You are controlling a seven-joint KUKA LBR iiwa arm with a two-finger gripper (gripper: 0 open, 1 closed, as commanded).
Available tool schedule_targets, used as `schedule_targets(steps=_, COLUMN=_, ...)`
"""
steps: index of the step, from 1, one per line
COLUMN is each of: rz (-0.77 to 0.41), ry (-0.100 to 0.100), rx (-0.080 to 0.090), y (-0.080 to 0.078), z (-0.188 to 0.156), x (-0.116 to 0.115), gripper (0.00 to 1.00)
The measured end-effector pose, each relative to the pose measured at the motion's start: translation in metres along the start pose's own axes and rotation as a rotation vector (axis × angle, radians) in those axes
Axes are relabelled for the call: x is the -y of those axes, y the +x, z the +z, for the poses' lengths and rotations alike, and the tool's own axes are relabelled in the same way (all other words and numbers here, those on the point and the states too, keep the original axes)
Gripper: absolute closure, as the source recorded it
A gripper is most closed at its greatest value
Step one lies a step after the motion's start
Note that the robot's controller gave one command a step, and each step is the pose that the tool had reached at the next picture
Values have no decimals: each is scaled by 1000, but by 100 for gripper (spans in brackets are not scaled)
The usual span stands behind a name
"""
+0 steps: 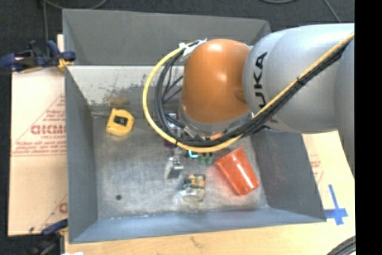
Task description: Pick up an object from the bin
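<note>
My claw [175, 168] hangs low over the middle of the bin [80, 146], under my orange wrist cover [215, 80], and I cannot tell whether it is released or clenched. Just beside it, to the near right, a small clear packet [192, 188] with green and brown bits lies on the bin's floor. An orange cup [237, 172] lies on its side further right, and a yellow box [119, 122] sits well apart at the far left.

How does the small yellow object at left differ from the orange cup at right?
The yellow object is small, boxy and sits flat near the left wall; the orange cup is larger, tapered and lies on its side. The cup is nearer the end effector. Both rest on the bin floor.
</note>
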State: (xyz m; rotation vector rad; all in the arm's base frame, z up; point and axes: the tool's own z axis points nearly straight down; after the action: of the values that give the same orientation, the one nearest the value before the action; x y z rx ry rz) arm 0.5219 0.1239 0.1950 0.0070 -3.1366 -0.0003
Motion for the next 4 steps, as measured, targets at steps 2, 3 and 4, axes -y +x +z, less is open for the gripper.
schedule_targets(steps=2, rz=-104, ry=-2, rx=16, y=12, z=22, x=22, gripper=0)
schedule_targets(steps=3, rz=-175, ry=2, rx=3, y=26, z=62, x=54, gripper=0)
schedule_targets(steps=4, rz=-304, ry=-3, rx=-13, y=-1, z=117, x=99, gripper=100)
